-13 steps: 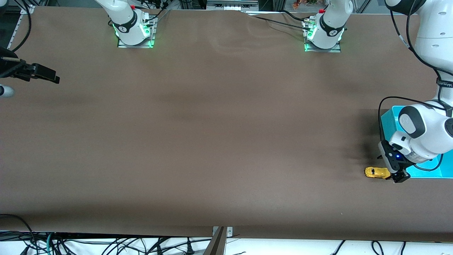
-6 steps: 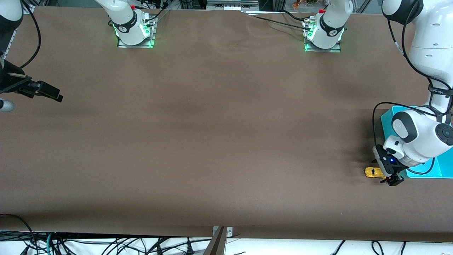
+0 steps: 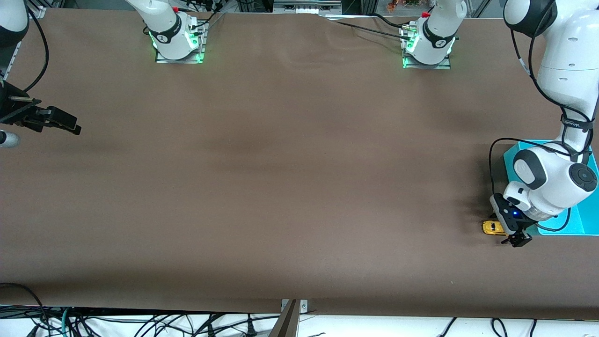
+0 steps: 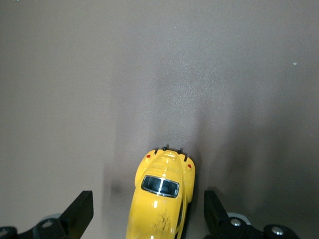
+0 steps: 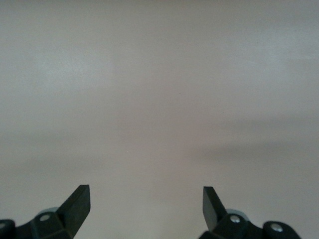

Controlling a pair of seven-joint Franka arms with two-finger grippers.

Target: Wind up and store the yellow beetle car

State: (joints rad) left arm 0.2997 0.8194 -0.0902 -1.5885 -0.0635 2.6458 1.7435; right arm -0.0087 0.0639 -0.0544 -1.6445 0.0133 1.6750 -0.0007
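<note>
The yellow beetle car (image 3: 491,228) stands on the brown table at the left arm's end, beside the teal box. In the left wrist view the yellow beetle car (image 4: 162,199) lies between the two black fingers, with a gap on each side. My left gripper (image 3: 514,239) is low over the car's box-side end and covers part of it; it (image 4: 146,204) is open. My right gripper (image 3: 70,126) hangs open over bare table at the right arm's end, and in its own view the right gripper (image 5: 145,199) has nothing between its fingers.
A teal box (image 3: 586,222) stands at the table's edge by the left arm, partly hidden by the arm's wrist. The two arm bases (image 3: 177,40) (image 3: 428,44) stand along the table edge farthest from the front camera. A brown cloth covers the table.
The left gripper has slid from the teal box over the car, which is now partly covered. The right gripper dropped slightly lower in the front view, then held still.
</note>
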